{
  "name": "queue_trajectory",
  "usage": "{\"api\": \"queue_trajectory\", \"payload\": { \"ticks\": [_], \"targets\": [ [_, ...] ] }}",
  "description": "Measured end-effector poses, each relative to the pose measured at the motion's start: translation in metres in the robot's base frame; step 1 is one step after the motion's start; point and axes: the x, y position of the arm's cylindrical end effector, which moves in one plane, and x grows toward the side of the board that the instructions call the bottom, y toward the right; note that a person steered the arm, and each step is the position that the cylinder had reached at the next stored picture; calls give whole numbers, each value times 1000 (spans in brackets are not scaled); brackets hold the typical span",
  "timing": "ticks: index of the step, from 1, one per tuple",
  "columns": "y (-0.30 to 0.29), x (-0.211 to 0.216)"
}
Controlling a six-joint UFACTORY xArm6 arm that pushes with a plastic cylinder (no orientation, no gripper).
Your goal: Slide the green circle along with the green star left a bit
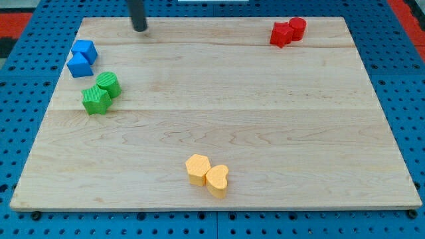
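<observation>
The green circle [109, 84] and the green star [96, 100] sit touching each other at the view's left side of the wooden board [265, 119]. The star lies just below and left of the circle. My tip [139, 28] is near the view's top edge of the board, up and to the right of both green blocks, well apart from them.
Two blue blocks [82, 58] lie close above the green pair, near the board's left edge. Two red blocks [287, 32] sit at the view's top right. A yellow block [198, 168] and a yellow heart [217, 180] sit near the bottom middle.
</observation>
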Motion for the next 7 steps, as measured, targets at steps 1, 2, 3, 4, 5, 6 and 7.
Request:
{"api": "queue_trajectory", "payload": {
  "ticks": [1,2,3,4,5,6,7],
  "targets": [
    [64,7],
    [96,39],
    [92,65],
    [75,100],
    [52,127],
    [6,142],
    [-38,146]
  ]
}}
